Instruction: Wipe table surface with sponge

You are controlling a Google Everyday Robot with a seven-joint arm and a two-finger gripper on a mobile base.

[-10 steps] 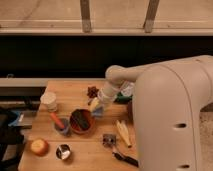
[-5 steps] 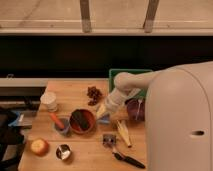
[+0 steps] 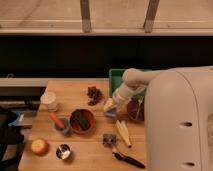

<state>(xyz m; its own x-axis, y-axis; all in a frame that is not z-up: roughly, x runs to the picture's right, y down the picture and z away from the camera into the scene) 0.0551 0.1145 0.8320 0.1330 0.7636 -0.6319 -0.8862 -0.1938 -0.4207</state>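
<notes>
1. My gripper [image 3: 109, 106] hangs at the end of the arm, low over the middle of the table surface [image 3: 90, 147], with its jaws drawn fully together.
2. As best I can make out, they are pinched on the sponge [image 3: 111, 114]. The light-blue pad shows directly beneath my fingertips, touching them, and its underside seems to hang clear above the wood.
3. I judge the hold suits wiping. Gripped from above, the pad keeps its flat lower face free to press down and drag along the planks.
4. The arm slants down from the green tray [image 3: 116, 76] behind my gripper, so the body stays back and the sponge end hangs above the wood.
5. Clutter hems me in as the camera sees it. The orange-red bowl [image 3: 82, 121] sits just to the lower left of the gripper, a dark bowl [image 3: 135, 110] just to its right, a dark red cluster [image 3: 93, 94] up and to the left, and a pale husk-like thing [image 3: 123, 132] just below.
6. With neighbours this near, I reckon my strokes must be short, or something will get shoved.
</notes>
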